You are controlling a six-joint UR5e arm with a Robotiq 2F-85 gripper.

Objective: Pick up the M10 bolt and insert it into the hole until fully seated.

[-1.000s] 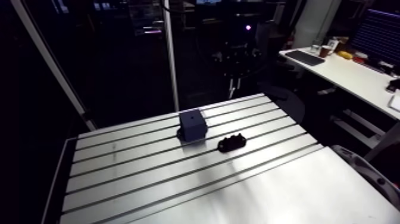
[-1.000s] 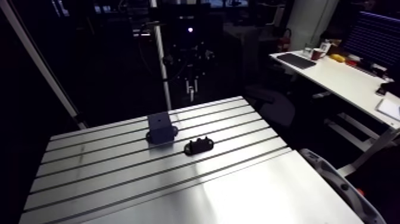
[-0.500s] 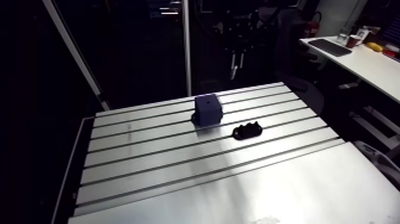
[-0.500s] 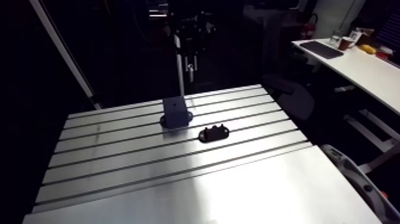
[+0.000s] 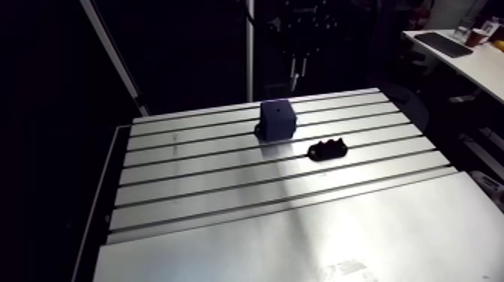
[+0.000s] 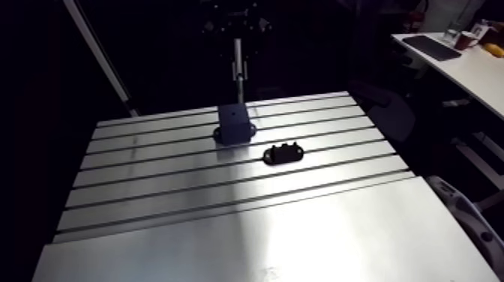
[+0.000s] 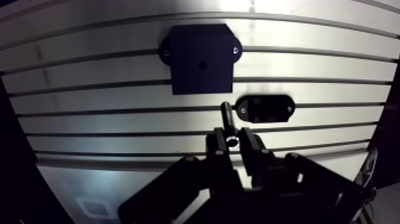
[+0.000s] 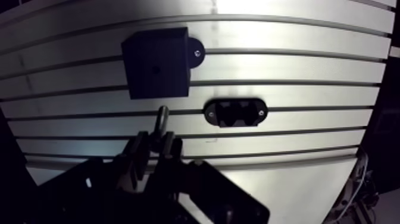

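Gripping bolt (image 7: pixel 226 114): gripper (image 7: pixel 234 145) is clamping its near end, shank pointing toward block (image 7: pixel 200 59); holder (image 7: pixel 265 108) is lying beside block.

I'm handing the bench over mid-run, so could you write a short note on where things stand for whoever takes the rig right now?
Gripper: shut on the M10 bolt, whose shank points out ahead past the fingertips.
Things: the dark block stands on the slotted table ahead of the gripper, with the hole in its top face open. The black oval holder lies beside the block and looks empty.
Done: the bolt is picked up.
Left: line the bolt up with the hole, which its tip has not yet reached, then insert it until fully seated.
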